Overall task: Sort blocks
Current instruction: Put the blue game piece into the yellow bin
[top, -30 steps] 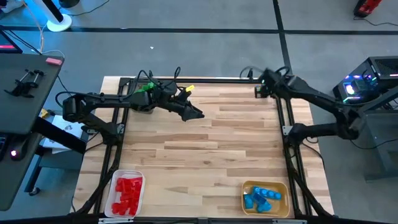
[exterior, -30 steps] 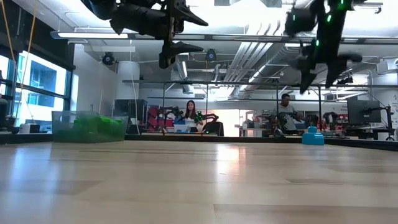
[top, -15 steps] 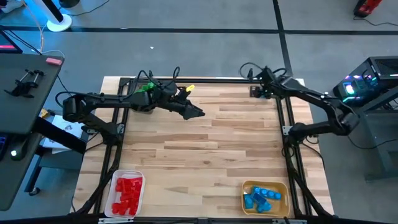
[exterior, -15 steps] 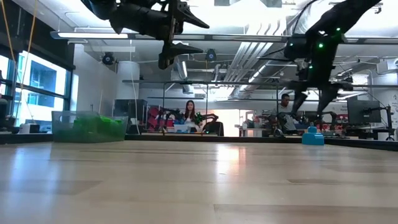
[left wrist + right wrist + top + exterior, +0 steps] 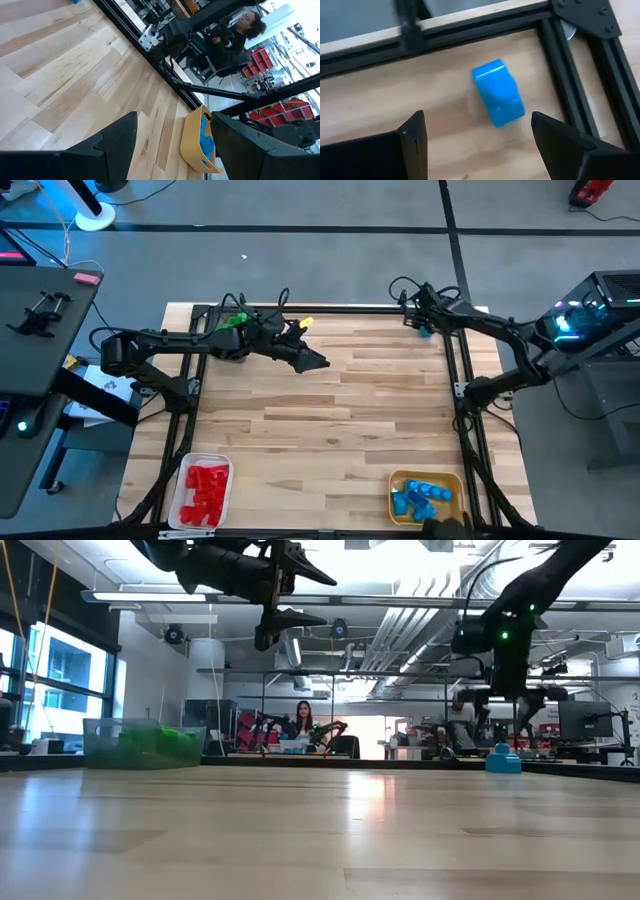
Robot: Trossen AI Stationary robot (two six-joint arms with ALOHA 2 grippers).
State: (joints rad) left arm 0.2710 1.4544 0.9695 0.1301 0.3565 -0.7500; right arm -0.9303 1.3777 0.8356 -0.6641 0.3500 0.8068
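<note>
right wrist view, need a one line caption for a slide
Right hand, fingers open, hangs over a lone blue block lying on the wooden table in the corner of the black frame.

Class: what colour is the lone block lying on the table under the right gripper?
Blue. The block shows best in the right wrist view.

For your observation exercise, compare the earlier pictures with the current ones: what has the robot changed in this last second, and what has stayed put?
The right gripper has come down, open, over the lone blue block at the table's far right corner; nothing is gripped yet. The left gripper stays raised and open over the far middle of the table. The red blocks in the white tray and the blue blocks in the yellow tray have not moved.
</note>
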